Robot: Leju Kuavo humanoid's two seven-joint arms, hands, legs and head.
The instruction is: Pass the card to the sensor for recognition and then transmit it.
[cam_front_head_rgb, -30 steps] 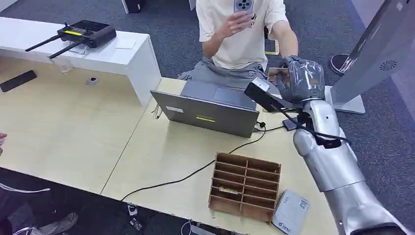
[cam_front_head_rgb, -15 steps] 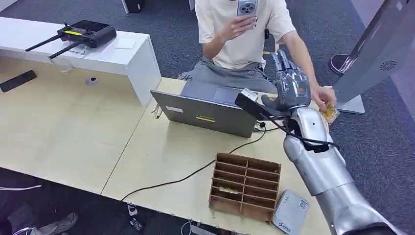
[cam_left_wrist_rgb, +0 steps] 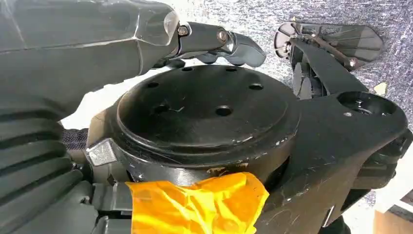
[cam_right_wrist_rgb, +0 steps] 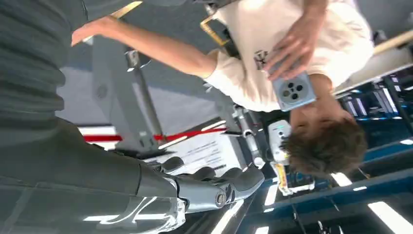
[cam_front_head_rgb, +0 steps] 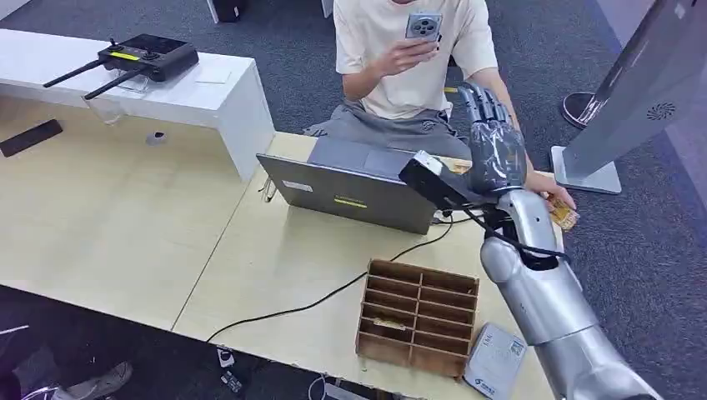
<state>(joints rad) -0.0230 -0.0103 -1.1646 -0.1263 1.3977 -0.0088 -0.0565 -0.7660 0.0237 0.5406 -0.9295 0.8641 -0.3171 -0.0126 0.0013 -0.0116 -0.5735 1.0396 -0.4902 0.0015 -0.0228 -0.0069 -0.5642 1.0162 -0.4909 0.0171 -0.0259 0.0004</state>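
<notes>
A person's hand [cam_front_head_rgb: 552,193] holds the yellow-brown patterned card [cam_front_head_rgb: 565,217] low at the table's right edge, just right of my right forearm. My right hand [cam_front_head_rgb: 493,146] is raised above the laptop's right corner with its fingers straight and apart and nothing in it. In the right wrist view the right hand [cam_right_wrist_rgb: 214,187] is likewise bare, its fingers extended toward the seated person [cam_right_wrist_rgb: 292,53]. A white box-shaped device [cam_front_head_rgb: 495,360] lies at the table's near right corner. My left hand [cam_left_wrist_rgb: 97,44] hangs by my body and holds nothing.
A grey laptop [cam_front_head_rgb: 358,187] stands mid-table with a black cable [cam_front_head_rgb: 333,292] running toward me. A brown cardboard divider tray [cam_front_head_rgb: 419,317] sits beside the white device. The seated person [cam_front_head_rgb: 408,58] holds a phone. A grey stand [cam_front_head_rgb: 634,92] rises at the right.
My right hand, curled around the card a second ago, has straightened its fingers and let it go. The person has taken the card and lowered it to the table's right edge.
</notes>
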